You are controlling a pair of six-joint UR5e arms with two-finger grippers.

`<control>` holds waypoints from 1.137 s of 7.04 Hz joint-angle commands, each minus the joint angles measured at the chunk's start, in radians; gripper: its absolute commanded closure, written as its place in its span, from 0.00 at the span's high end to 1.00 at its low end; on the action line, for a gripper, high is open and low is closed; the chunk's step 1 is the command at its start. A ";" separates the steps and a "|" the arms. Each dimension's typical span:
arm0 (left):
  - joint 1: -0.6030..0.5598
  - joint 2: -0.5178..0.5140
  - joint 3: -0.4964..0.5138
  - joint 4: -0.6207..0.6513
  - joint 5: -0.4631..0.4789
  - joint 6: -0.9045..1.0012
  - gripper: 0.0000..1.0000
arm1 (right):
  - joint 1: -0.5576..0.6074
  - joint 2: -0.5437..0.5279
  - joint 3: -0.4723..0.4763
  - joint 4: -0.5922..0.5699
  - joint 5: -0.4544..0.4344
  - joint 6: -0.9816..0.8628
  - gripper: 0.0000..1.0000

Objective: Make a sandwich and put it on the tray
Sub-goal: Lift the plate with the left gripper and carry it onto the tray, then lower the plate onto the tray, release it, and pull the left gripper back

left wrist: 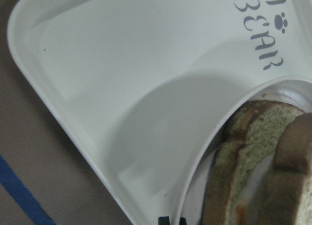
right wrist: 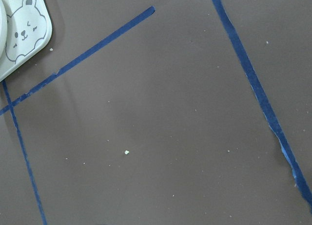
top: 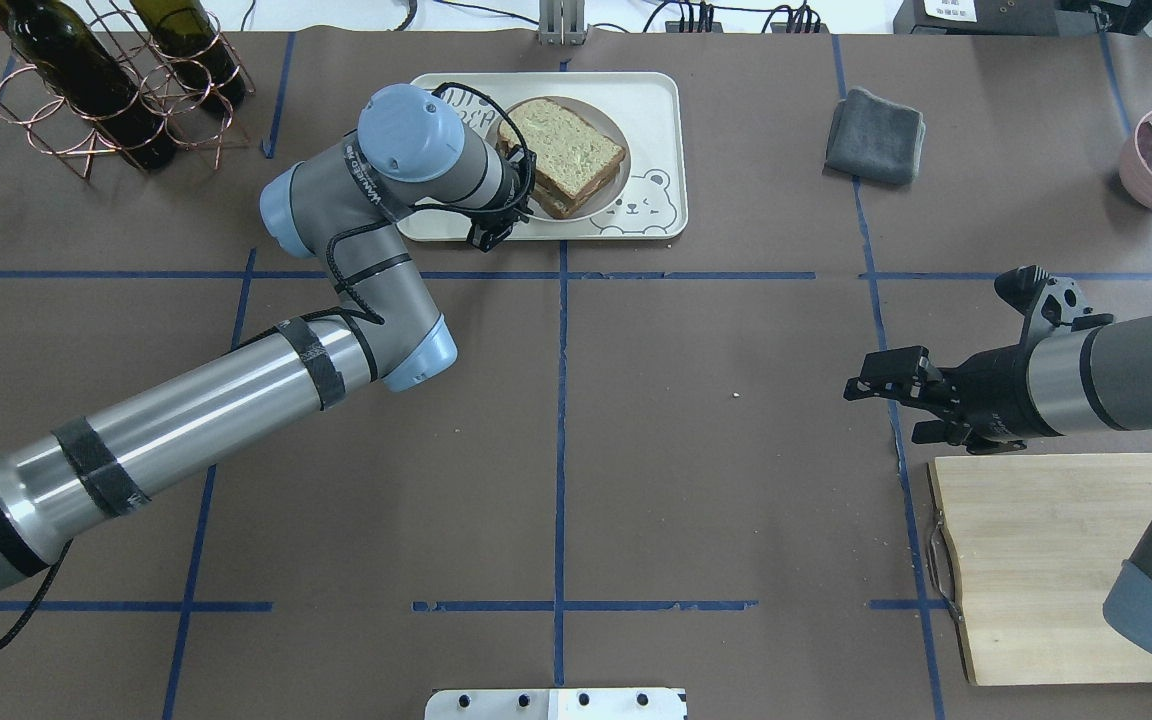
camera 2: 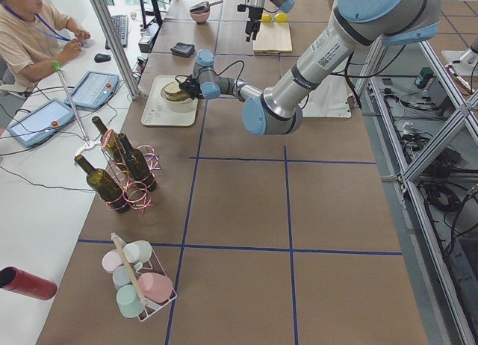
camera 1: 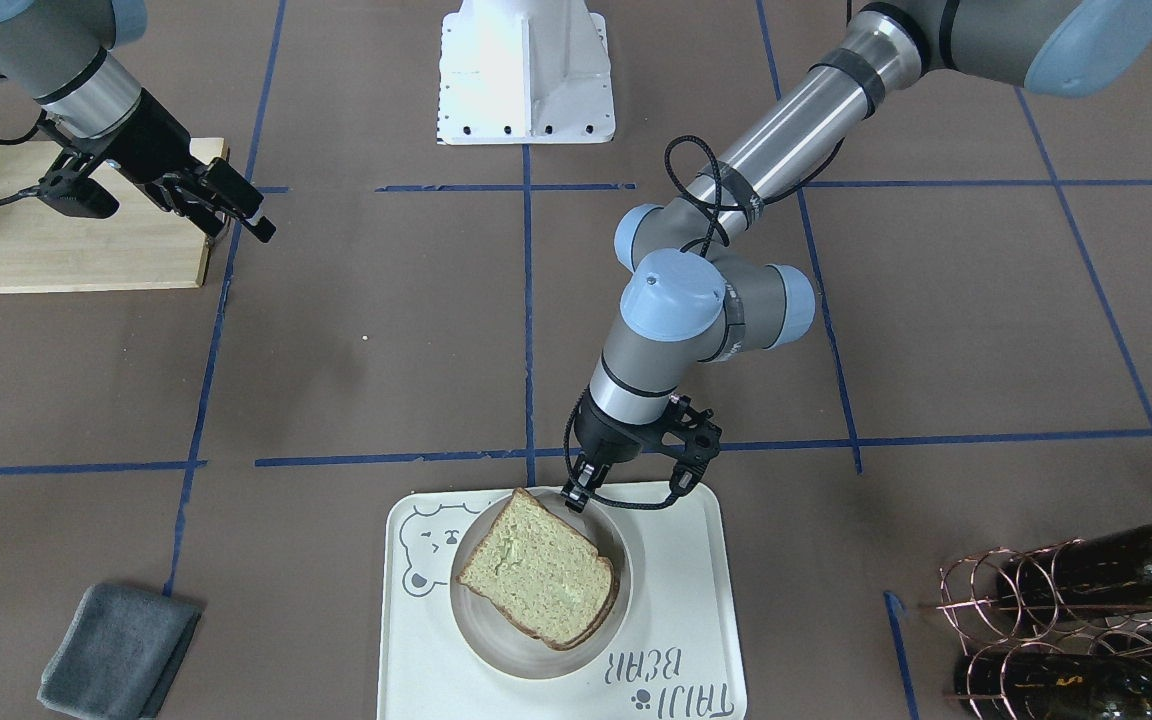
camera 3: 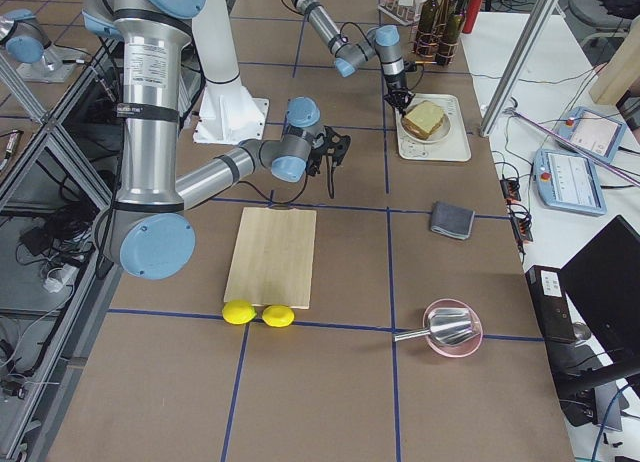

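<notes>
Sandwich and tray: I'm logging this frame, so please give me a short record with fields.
sandwich: assembled, lying on the plate
plate: on the tray, beside its bear drawing
left gripper: shut on the plate's rim, next to the sandwich
right gripper: open, empty, beside the cutting board
task state: sandwich is on the tray, by way of the plate

1. Left gripper point(camera 1: 576, 496): in the overhead view my own wrist covers it. The wrist view catches only two dark fingertips point(left wrist: 165, 219) at its bottom edge. Can't tell whether they pinch the plate point(left wrist: 195, 176) rim.
2. Sandwich point(left wrist: 258, 137): cut off by the wrist view's right and bottom edges. Filling is only a blurred white sliver.
3. Tray point(camera 1: 676, 560): the edge far from my base is cut off in the front view.
</notes>
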State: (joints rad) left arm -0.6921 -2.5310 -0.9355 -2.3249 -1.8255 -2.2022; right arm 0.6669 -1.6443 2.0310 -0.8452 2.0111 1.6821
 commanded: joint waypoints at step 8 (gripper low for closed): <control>-0.052 0.109 -0.162 -0.004 -0.050 0.235 0.23 | 0.000 0.008 0.005 -0.002 0.017 0.002 1.00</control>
State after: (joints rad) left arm -0.7327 -2.4932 -0.9964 -2.3295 -1.8427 -2.0077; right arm 0.6660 -1.6362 2.0379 -0.8462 2.0146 1.6883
